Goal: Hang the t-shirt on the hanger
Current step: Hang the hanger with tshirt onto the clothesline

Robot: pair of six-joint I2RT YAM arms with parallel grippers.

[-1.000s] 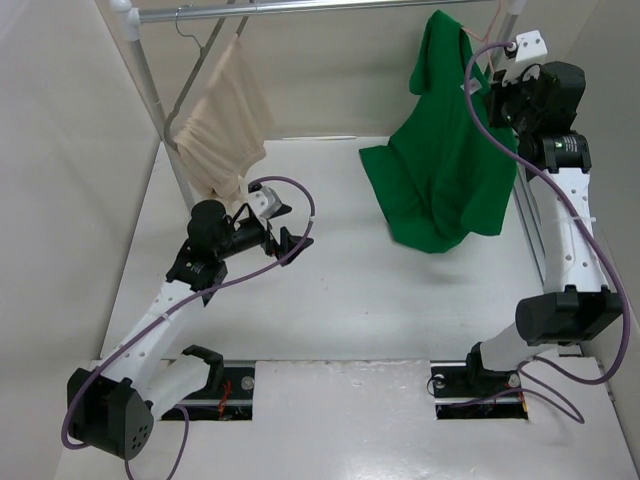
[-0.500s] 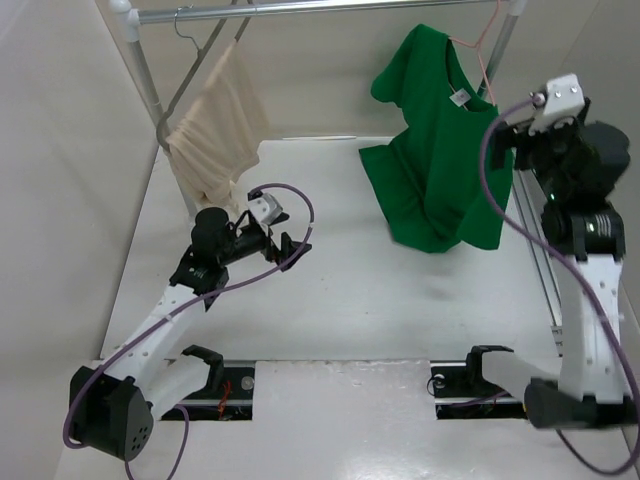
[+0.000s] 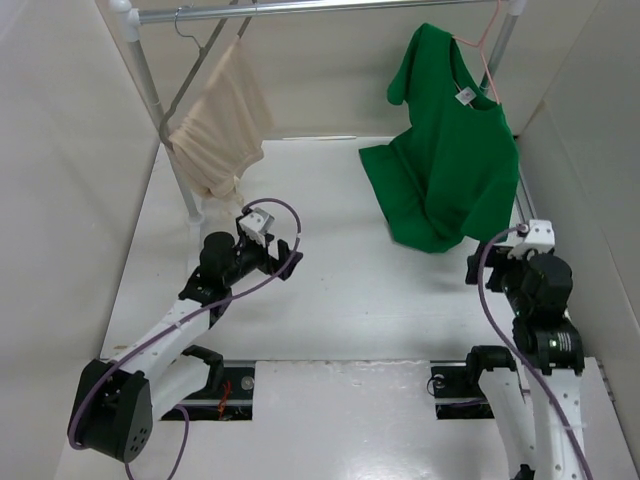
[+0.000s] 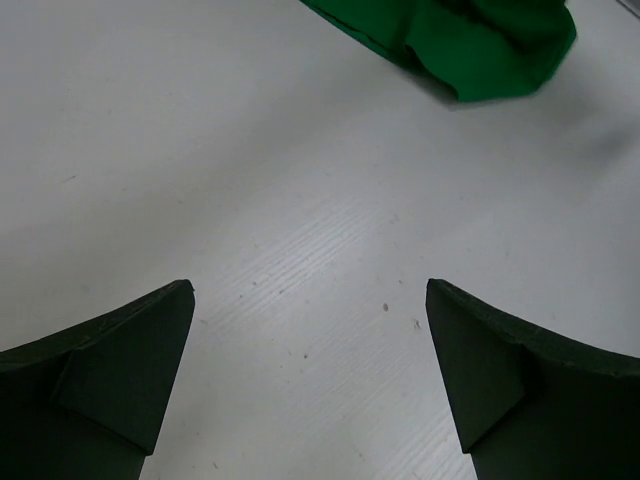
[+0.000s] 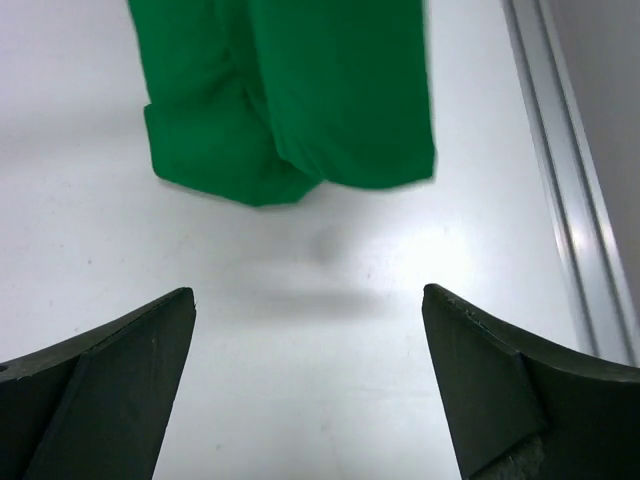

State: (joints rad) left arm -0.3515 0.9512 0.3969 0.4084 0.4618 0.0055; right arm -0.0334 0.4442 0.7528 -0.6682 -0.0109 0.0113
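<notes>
The green t-shirt (image 3: 450, 150) hangs on the pink hanger (image 3: 478, 52), whose hook is over the rack's top rail (image 3: 300, 9). A white tag shows at the neck. The shirt's lower part lies bunched on the table. My right gripper (image 3: 492, 270) is well above the table, in front of the shirt and apart from it. It is open with nothing in it (image 5: 306, 292), and the shirt's hem (image 5: 290, 90) shows ahead. My left gripper (image 3: 290, 255) is open over bare table at centre left (image 4: 308, 290), with a shirt edge (image 4: 470, 40) far ahead.
A beige cloth (image 3: 220, 120) hangs on a grey hanger at the rail's left end, just behind my left arm. The rack's slanted posts (image 3: 150, 90) stand on both sides, and its aluminium foot rail (image 5: 565, 180) shows along the right side. Walls close in left and right.
My right gripper has opened, let go near the hanger and dropped back to the near right of the table. The shirt swung and now hangs free. The left arm drew back slightly.
</notes>
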